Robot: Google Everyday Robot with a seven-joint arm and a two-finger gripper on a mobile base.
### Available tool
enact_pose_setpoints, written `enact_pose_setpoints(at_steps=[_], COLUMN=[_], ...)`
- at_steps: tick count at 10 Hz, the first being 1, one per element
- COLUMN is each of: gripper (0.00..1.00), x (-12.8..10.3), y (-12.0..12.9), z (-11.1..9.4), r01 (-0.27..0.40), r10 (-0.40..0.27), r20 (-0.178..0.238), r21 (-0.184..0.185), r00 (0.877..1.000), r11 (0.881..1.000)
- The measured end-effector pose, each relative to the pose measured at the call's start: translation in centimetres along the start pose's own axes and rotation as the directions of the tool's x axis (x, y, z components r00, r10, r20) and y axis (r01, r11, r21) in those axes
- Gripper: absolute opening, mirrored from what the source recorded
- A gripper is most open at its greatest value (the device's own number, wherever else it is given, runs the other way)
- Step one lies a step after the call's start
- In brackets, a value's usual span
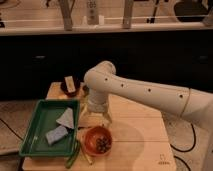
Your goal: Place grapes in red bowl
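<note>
The red bowl (pixel 98 140) sits on the wooden table (pixel 135 135) near its front edge, right of the green tray. The grapes (pixel 103 143), a small dark bunch, lie inside the bowl. My gripper (pixel 96 117) hangs from the white arm just behind and above the bowl, with its two fingers spread apart and nothing between them. It does not touch the bowl or the grapes.
A green rectangular tray (pixel 35 134) at the left holds a grey cloth (pixel 65 118) and a blue-grey sponge (pixel 56 134). A small dark bowl (pixel 69 86) with a card stands at the back left. A thin green item (pixel 74 156) lies by the tray's front corner.
</note>
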Motion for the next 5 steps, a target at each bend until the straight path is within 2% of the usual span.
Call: enact_pose_setpoints(at_steps=[5], gripper=[0.80], x=[0.00], y=[0.00], z=[0.00], r01=[0.000], r10=[0.000], r20=[0.000], r21=[0.000], r00=[1.000], r11=[1.000])
